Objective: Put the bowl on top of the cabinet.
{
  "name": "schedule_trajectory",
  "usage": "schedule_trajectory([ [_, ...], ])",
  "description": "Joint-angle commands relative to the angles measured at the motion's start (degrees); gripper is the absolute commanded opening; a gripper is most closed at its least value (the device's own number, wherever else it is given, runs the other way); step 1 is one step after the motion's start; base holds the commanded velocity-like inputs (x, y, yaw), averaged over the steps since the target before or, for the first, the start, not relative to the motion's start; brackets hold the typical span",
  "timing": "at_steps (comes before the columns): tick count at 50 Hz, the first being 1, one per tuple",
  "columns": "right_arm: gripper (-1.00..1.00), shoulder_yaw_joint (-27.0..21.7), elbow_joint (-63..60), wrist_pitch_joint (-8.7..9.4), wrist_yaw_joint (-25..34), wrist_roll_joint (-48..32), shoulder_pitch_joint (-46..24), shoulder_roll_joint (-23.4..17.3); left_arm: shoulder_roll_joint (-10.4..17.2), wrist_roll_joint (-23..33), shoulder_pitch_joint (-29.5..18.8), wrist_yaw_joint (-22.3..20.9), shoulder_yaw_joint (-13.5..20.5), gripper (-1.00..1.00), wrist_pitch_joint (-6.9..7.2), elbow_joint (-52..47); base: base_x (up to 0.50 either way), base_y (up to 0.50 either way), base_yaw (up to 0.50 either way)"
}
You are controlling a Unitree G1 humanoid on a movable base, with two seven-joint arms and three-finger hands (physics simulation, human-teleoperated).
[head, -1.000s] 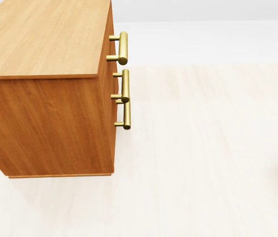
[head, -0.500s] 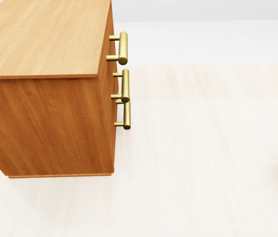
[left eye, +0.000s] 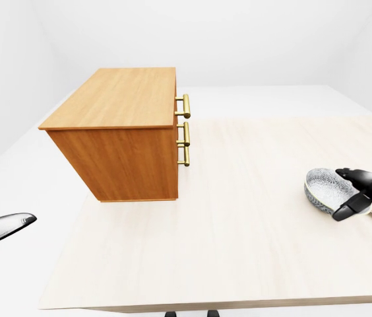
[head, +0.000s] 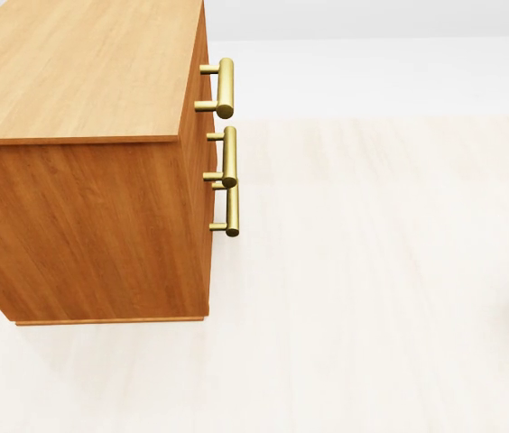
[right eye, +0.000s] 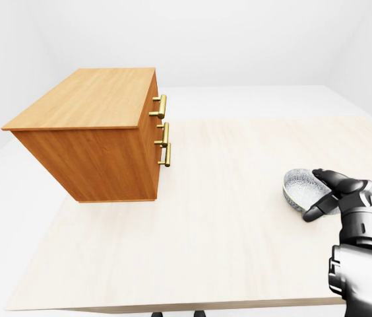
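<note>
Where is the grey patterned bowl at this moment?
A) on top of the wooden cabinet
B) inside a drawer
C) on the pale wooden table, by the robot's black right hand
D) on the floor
C: the grey patterned bowl sits on the pale wooden table with the black right hand at its rim, well right of the orange-brown wooden cabinet.

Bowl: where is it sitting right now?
In the right-eye view the bowl sits on the table at the right side, well apart from the cabinet at the left, with the right hand gripping its right rim.
</note>
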Motion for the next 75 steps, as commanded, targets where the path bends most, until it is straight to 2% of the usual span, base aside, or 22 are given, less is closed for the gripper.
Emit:
schedule_trajectory([
  [1,1.0,0.4,1.7,0.0,1.1,-0.8,1.2,0.8,0.0,0.2,-0.2,0.0,-0.3,1.0,0.0,0.0,0.0,0.0,0.0],
  [14,1.0,1.0,1.7,0.0,1.4,-1.5,0.1,1.8,0.0,-0.1,-0.3,0.1,0.1,1.0,0.0,0.0,0.0,0.0,0.0],
  [28,1.0,1.3,2.8,0.0,1.0,-2.1,-0.6,2.9,1.2,-1.2,0.5,0.4,0.5,1.0,0.0,0.0,0.0,0.0,0.0],
  [46,1.0,0.9,4.0,0.0,-0.4,0.3,3.1,4.1,0.8,-0.4,0.1,0.4,-0.2,1.0,0.0,0.0,0.0,0.0,0.0],
  [53,1.0,0.8,4.5,0.0,-1.0,1.0,4.6,4.5,1.7,-1.1,0.4,0.4,0.1,1.0,0.0,0.0,0.0,0.0,0.0],
  [75,1.0,1.0,4.9,0.0,-1.4,1.6,5.4,5.1,1.5,-1.0,0.5,0.4,0.3,1.0,0.0,0.0,0.0,0.0,0.0],
])
